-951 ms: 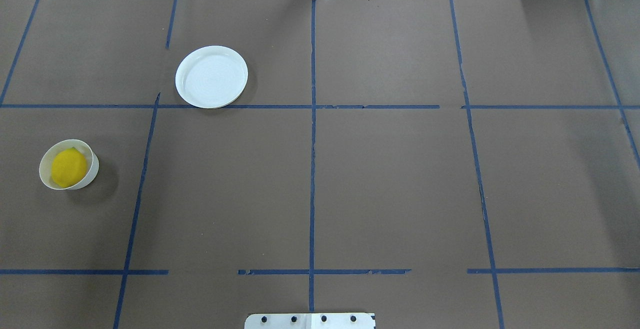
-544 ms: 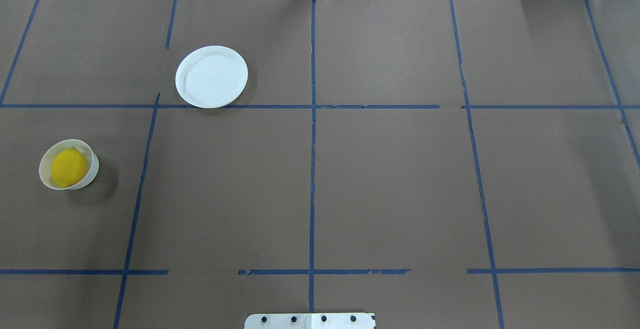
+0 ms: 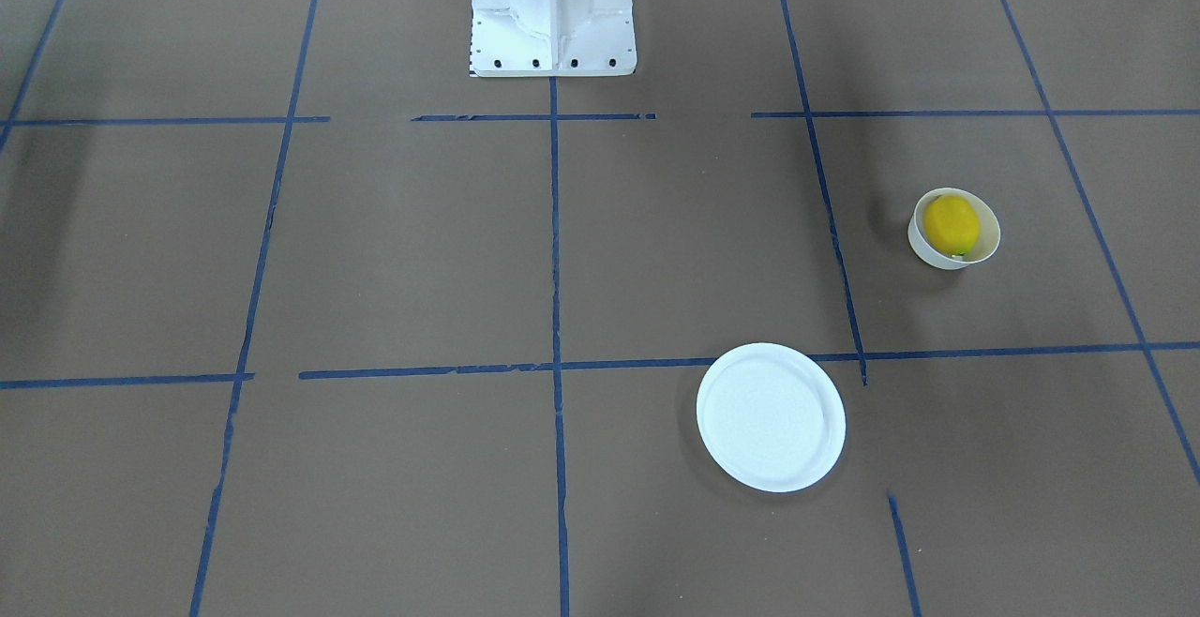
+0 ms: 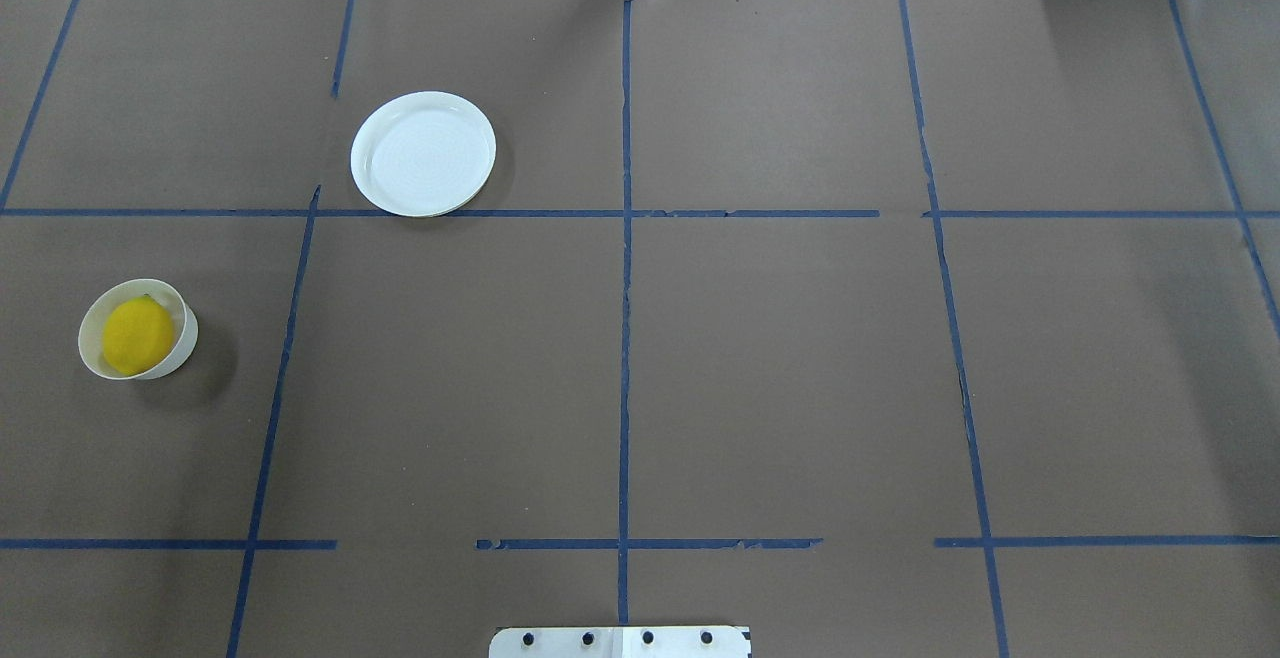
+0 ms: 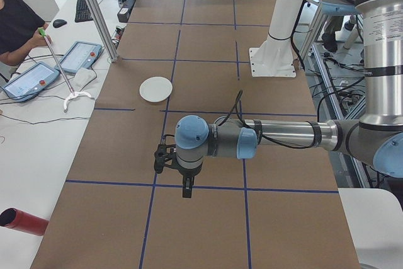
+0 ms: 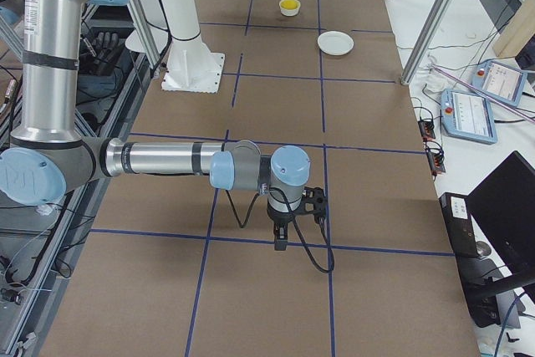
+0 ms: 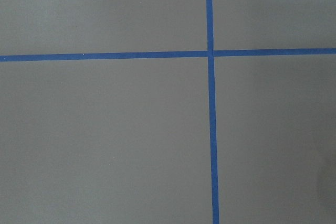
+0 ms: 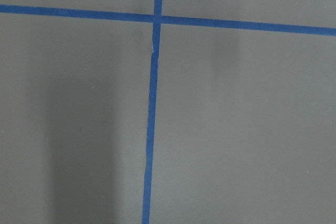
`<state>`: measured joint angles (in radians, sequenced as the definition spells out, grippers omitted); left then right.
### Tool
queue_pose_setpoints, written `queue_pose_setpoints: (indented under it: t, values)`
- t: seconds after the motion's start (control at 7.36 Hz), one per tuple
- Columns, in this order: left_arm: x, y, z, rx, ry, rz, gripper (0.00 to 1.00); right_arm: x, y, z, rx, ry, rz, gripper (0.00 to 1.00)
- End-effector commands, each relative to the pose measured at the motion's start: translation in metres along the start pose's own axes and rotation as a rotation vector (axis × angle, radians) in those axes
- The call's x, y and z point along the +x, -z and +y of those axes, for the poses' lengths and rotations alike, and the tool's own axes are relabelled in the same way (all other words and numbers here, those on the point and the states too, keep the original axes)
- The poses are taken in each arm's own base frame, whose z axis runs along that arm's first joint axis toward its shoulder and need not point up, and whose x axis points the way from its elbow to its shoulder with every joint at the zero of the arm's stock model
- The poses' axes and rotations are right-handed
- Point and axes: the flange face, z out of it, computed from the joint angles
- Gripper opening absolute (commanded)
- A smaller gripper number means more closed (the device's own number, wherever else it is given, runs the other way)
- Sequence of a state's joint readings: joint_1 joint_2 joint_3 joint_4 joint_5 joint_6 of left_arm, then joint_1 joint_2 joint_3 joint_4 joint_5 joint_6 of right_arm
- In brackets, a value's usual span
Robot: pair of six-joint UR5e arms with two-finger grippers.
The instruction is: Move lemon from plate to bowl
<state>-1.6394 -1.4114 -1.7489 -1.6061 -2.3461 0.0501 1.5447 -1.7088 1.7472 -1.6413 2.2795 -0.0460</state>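
The yellow lemon lies inside the small deep white bowl at the table's left side. It also shows in the front-facing view and, small, in the exterior right view. The flat white plate is empty and sits further out, apart from the bowl. Neither gripper shows in the overhead or front-facing view. My left gripper and right gripper show only in the side views, held above bare table far from both dishes; I cannot tell whether they are open or shut.
The white robot pedestal stands at the table's near-middle edge. Blue tape lines grid the brown table. A side bench holds tablets with a person seated there. Aluminium posts stand at the table's far edge.
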Motion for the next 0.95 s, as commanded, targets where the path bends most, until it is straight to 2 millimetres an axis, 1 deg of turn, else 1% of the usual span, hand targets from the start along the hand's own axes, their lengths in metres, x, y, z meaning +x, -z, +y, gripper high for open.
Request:
queue_pose_setpoints:
  t: [0.0, 0.14, 0.41, 0.54, 0.82]
  values:
    - [-0.001, 0.000, 0.001, -0.004, -0.023, 0.004, 1.00, 0.000, 0.000, 0.000, 0.000, 0.000, 0.000, 1.00]
    - [-0.001, 0.000, 0.001, -0.005, -0.020, 0.003, 1.00, 0.000, 0.000, 0.000, 0.000, 0.000, 0.000, 1.00]
    - [0.011, 0.015, 0.004, -0.034, 0.004, 0.002, 1.00, 0.000, 0.000, 0.000, 0.000, 0.000, 0.000, 1.00]
    - [0.007, 0.010, 0.005, -0.051, -0.002, -0.004, 1.00, 0.000, 0.000, 0.000, 0.000, 0.000, 0.000, 1.00]
    - [0.001, 0.008, 0.003, -0.058, -0.089, -0.041, 1.00, 0.000, 0.000, 0.000, 0.000, 0.000, 0.000, 1.00]
